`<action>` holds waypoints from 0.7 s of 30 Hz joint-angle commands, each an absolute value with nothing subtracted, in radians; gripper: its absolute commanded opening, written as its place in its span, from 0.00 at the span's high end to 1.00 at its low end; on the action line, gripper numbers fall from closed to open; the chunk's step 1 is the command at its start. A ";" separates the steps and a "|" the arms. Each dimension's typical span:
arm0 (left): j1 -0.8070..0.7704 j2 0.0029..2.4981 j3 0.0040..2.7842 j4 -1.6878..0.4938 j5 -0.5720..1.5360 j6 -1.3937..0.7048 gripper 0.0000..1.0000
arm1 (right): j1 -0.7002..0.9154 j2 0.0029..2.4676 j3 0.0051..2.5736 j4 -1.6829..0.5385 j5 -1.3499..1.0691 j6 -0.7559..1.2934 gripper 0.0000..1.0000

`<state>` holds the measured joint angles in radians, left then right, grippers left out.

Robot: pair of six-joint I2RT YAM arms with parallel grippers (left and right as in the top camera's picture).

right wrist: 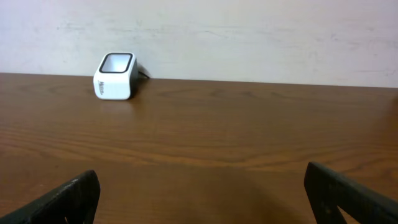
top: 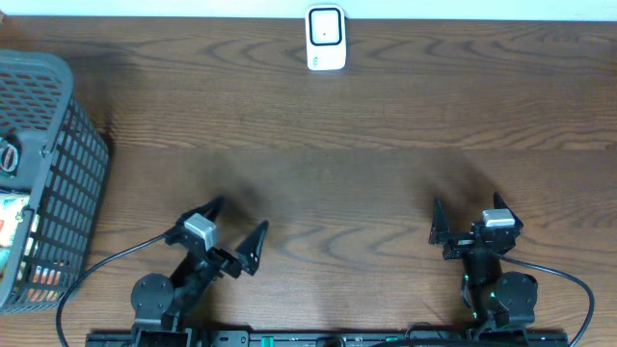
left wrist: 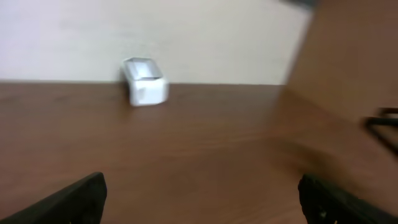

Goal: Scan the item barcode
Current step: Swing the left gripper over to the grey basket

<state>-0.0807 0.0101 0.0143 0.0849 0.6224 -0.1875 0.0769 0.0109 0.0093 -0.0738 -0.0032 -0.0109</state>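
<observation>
The white barcode scanner (top: 326, 39) stands at the far edge of the table, centre; it also shows as the scanner (left wrist: 144, 81) in the left wrist view and the scanner (right wrist: 115, 76) in the right wrist view. Packaged items (top: 13, 231) lie inside the grey basket (top: 67, 183) at the left; no barcode is readable. My left gripper (top: 239, 216) hovers open near the front left, nothing between its fingers (left wrist: 81, 196). My right gripper (top: 468, 205) is open at the front right, also holding nothing, its fingers (right wrist: 71, 196) wide apart.
The basket takes up the left edge of the brown wooden table (top: 347, 173). A pale wall (right wrist: 249, 37) rises behind the scanner. Black cables (top: 96, 265) loop by both arm bases at the front edge. The left wrist view is blurred.
</observation>
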 commanded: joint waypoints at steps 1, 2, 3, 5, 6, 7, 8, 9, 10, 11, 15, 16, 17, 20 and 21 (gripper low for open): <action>-0.084 0.004 0.005 0.128 0.759 -0.216 0.02 | 0.076 0.006 0.006 -0.075 -0.002 -0.001 0.01; -0.084 0.004 0.005 0.156 0.759 -0.232 0.03 | 0.076 0.006 0.006 -0.075 -0.002 -0.001 0.01; -0.084 0.004 0.005 0.184 0.760 -0.242 0.02 | 0.076 0.006 0.006 -0.075 -0.002 -0.001 0.01; -0.084 0.004 0.005 0.237 0.760 -0.250 0.02 | 0.076 0.006 0.006 -0.075 -0.002 -0.001 0.01; -0.084 0.004 0.005 0.266 0.759 -0.250 0.02 | 0.076 0.006 0.006 -0.075 -0.002 -0.001 0.01; -0.084 0.004 0.005 0.301 0.759 -0.250 0.02 | 0.076 0.006 0.006 -0.075 -0.002 -0.001 0.01; -0.084 0.004 0.006 0.333 0.759 -0.250 0.03 | 0.076 0.006 0.006 -0.075 -0.002 -0.001 0.01; -0.084 0.004 0.008 0.363 0.759 -0.249 0.03 | 0.076 0.006 0.006 -0.075 -0.002 -0.001 0.01; -0.084 0.004 0.012 0.389 0.754 -0.249 0.02 | 0.076 0.006 0.006 -0.075 -0.002 -0.001 0.01; -0.084 0.004 0.020 0.410 0.738 -0.249 0.02 | 0.076 0.006 0.006 -0.075 -0.002 -0.001 0.01; -0.084 0.004 0.072 0.436 0.609 -0.249 0.03 | 0.076 0.006 0.006 -0.075 -0.002 -0.001 0.01; -0.084 0.004 0.093 0.435 0.577 -0.246 0.02 | 0.076 0.006 0.006 -0.075 -0.002 -0.001 0.01; -0.084 0.005 0.117 0.430 0.554 -0.233 0.03 | 0.076 0.006 0.006 -0.075 -0.002 -0.001 0.01; -0.084 0.027 0.208 0.397 0.519 -0.173 0.03 | 0.076 0.006 0.006 -0.075 -0.002 -0.001 0.01; -0.083 0.043 0.241 0.379 0.517 -0.158 0.03 | 0.076 0.006 0.006 -0.075 -0.002 -0.001 0.01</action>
